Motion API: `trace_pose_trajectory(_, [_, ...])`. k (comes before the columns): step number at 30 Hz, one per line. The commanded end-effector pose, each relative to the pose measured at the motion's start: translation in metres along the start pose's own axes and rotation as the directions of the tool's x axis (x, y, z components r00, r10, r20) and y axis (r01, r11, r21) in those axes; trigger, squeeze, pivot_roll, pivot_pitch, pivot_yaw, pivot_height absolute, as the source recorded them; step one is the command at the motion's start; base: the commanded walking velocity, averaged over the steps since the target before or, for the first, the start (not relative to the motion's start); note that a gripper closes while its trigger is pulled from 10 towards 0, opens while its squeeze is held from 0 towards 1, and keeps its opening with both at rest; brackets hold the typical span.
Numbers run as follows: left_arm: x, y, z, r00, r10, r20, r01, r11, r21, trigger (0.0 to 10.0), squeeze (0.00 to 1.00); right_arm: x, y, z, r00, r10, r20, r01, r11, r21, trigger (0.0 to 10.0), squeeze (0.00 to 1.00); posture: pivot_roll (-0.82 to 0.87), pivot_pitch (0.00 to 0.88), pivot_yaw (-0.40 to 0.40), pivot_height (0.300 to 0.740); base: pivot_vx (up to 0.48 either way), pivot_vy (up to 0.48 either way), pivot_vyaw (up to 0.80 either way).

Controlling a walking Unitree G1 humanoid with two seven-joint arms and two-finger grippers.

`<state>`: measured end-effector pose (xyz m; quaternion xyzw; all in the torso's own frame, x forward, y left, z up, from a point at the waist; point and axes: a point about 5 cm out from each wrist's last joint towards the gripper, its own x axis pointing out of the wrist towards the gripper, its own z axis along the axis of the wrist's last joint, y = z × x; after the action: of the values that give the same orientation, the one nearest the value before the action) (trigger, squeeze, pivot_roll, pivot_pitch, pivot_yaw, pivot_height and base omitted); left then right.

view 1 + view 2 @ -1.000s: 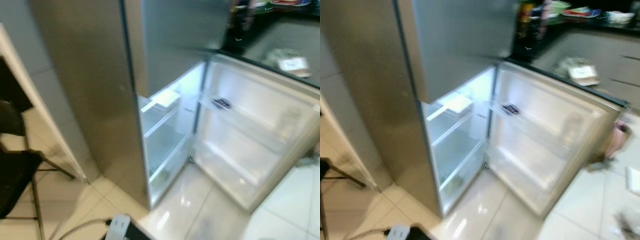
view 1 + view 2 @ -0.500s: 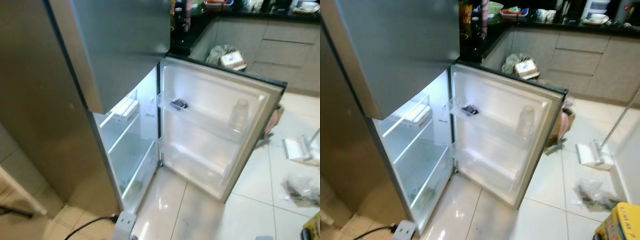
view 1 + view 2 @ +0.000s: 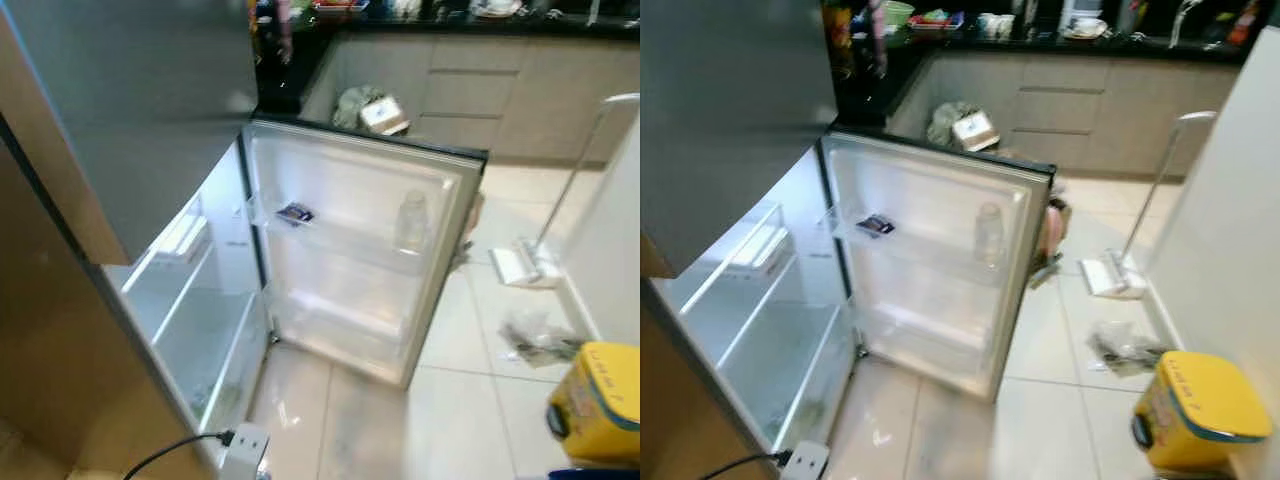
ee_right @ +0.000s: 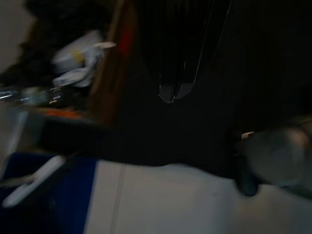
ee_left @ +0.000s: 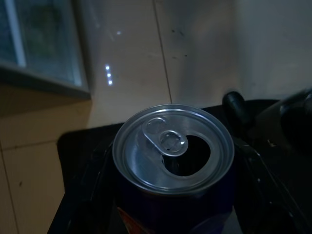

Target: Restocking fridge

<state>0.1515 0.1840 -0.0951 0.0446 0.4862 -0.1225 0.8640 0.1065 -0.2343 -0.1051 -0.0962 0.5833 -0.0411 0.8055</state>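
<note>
Fridge [image 3: 930,260]: door open, shelves nearly bare.
Bottle [image 3: 988,236]: on door shelf, 1 o'clock.
Left gripper [image 5: 175,204]: clamped round can [image 5: 173,151].
Right gripper: cannot tell.
Left: can not shelved.

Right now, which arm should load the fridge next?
Left, probably. The left wrist view shows a can with an opened top sitting between the left gripper fingers, so it already carries stock. The fridge door stands open. The right wrist view is too dark to show anything held.
</note>
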Motion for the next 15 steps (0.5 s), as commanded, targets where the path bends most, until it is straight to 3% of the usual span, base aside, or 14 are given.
trace_pose_trajectory(1, [0.0002,-0.0045,-0.0055,0.999,-0.015,-0.028,0.015,1.000,0.005,10.0,0.00,-0.0001,-0.0029,-0.0001,1.000,-0.005,-0.003,0.005,1.000,-0.007,10.0,0.00,0.00,0.000,0.000,0.740,0.000,0.000,-0.79])
trace_pose_trajectory(15, [-0.0002,-0.0037,-0.0070,0.999,-0.004,-0.033,0.005,1.000,0.011,10.0,0.00,-0.0001,-0.0019,0.0004,1.000,-0.004,0.001,0.004,1.000,-0.010,10.0,0.00,0.00,0.000,0.005,0.740,0.000,0.000,-0.79])
